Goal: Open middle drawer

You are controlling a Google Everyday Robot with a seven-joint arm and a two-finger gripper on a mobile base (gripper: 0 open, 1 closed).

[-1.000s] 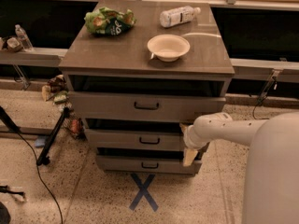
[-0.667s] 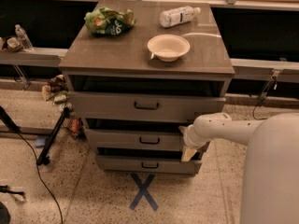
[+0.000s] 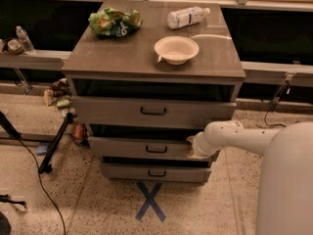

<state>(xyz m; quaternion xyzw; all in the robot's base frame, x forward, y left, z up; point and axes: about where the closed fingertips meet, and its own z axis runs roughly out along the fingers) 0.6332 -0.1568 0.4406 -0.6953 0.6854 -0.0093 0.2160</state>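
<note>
The cabinet (image 3: 146,65) has three grey-brown drawers. The middle drawer (image 3: 127,147) is the second one, with a small dark bar handle (image 3: 156,149) at its centre and a dark gap above its front. My gripper (image 3: 197,150) is at the end of the white arm (image 3: 234,133), at the right end of the middle drawer's front, well right of the handle. The top drawer (image 3: 112,110) and the bottom drawer (image 3: 127,172) lie above and below it.
On the cabinet top are a white bowl (image 3: 176,49), a green chip bag (image 3: 113,22) and a lying plastic bottle (image 3: 187,17). A blue X (image 3: 150,201) marks the floor in front. A black stand and cable (image 3: 51,146) lie at the left. My white body (image 3: 286,185) fills the lower right.
The gripper has partly closed and is still closing; it stays at the right end of the middle drawer's front, and the drawers look the same.
</note>
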